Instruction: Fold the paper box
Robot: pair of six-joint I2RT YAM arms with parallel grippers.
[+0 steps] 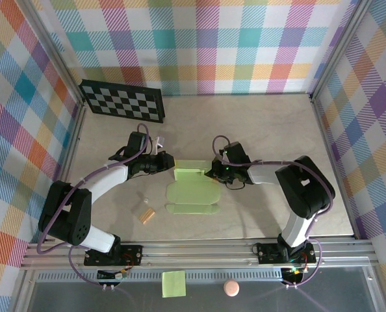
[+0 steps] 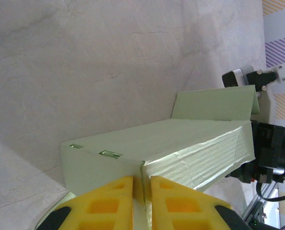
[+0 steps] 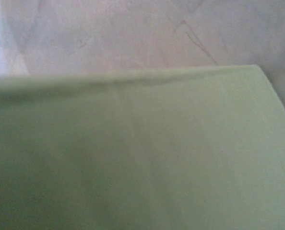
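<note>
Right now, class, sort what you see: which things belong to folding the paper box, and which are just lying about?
Belongs to the job: paper box, left hand, right hand.
Lying about: checkerboard, tan block, sticky note, round peach thing.

A robot lab cell: plaid walls [image 1: 199, 45], aluminium frame [image 1: 199, 249].

Pale lime-green card box [image 1: 192, 195], only half folded. The far part stands up as a hollow rectangular body with 2 small slots along 1 edge, and the rounded flaps lie flat. It sits nearer than the checkerboard [image 1: 121, 101], off to its right.
</note>
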